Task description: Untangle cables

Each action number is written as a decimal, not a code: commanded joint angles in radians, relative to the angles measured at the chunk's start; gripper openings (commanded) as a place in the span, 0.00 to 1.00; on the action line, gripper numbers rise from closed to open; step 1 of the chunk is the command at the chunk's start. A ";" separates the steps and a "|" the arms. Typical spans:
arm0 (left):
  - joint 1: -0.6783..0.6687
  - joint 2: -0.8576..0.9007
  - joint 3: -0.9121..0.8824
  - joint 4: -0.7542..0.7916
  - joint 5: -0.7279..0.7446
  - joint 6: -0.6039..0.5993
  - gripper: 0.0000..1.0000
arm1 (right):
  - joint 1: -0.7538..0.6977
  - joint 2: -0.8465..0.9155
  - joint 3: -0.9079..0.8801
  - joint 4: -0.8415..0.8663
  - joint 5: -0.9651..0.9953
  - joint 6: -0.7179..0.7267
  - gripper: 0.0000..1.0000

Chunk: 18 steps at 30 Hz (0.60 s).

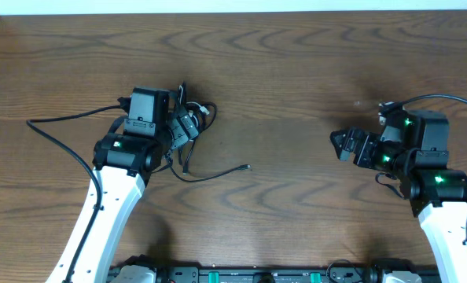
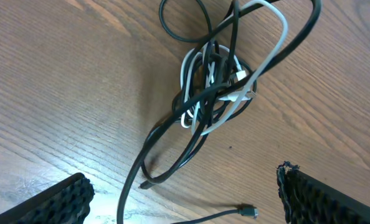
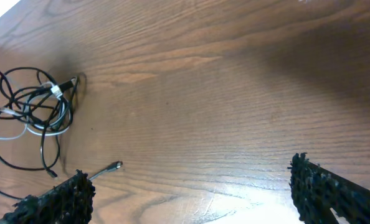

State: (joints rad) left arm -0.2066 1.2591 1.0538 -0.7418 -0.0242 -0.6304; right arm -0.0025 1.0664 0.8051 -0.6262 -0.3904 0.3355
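Observation:
The cables (image 2: 216, 81) lie in one knot on the wooden table, black cords looped around a short white one. A black tail with a small plug end (image 2: 250, 212) runs out of the knot toward the table's middle (image 1: 248, 167). My left gripper (image 1: 183, 127) hangs high above the knot, open, with its fingertips (image 2: 57, 202) wide apart and nothing between them. My right gripper (image 1: 345, 144) is far to the right, open and empty. The knot (image 3: 38, 102) and the plug end (image 3: 115, 165) show at the left of the right wrist view.
A thicker black arm cable (image 1: 60, 130) loops over the table to the left of the left arm. The table's far edge (image 1: 233, 11) runs along the top of the overhead view.

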 commanded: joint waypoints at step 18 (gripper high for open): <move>-0.002 0.051 0.010 -0.010 0.017 0.009 0.98 | 0.011 0.000 0.030 0.005 -0.013 0.008 0.99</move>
State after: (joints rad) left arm -0.2066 1.2869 1.0538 -0.7486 -0.0055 -0.6304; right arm -0.0025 1.0664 0.8055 -0.6239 -0.3908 0.3367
